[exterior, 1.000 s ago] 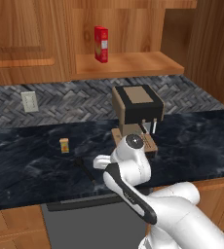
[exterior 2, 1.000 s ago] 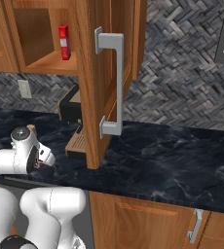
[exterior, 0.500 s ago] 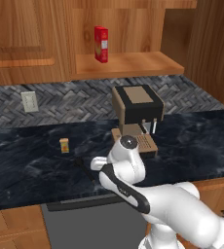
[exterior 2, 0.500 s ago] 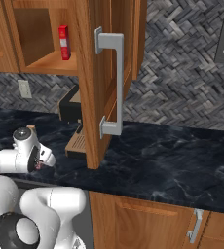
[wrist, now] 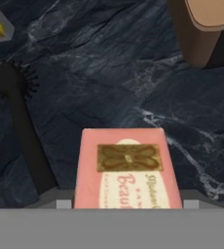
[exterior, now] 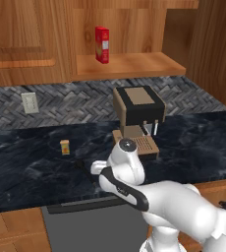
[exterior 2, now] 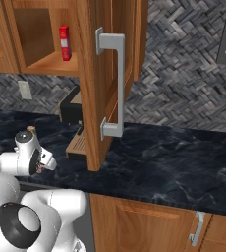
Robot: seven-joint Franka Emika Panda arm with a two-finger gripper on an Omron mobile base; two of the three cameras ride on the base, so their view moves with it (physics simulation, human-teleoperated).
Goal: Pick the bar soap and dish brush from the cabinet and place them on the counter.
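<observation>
Nearest the hand camera, the small flat pinkish-red bar soap (wrist: 127, 168), stamped with a brown floral emblem on a paler middle, is lying flat on the long black marble-veined counter (wrist: 109, 82), its near end running under the bottom of the hand view, where the two-finger gripper's tips are not showing clearly. Whether the jaws are gripping the bar or standing just clear of its sides cannot be told; they are set fairly wide either way. Just beside the soap, the all-black dish brush (wrist: 21, 121) is resting on the same worktop, thin straight handle running away toward its bristly rounded head. The soap looks light, rigid and probably slick, best taken across its narrow width on the long flat sides; the brush looks light and stiff, best pinched at mid-handle rather than on the yielding bristles. Further on, a tiny orange-yellow block (exterior: 65, 146) is standing on the counter, and a brown-and-black coffee machine (exterior: 137, 114) is sitting against the herringbone backsplash. Beyond, the brown wood cabinet (exterior 2: 112, 59) is standing open, a tall red box (exterior: 102, 44) alone on its shelf.
</observation>
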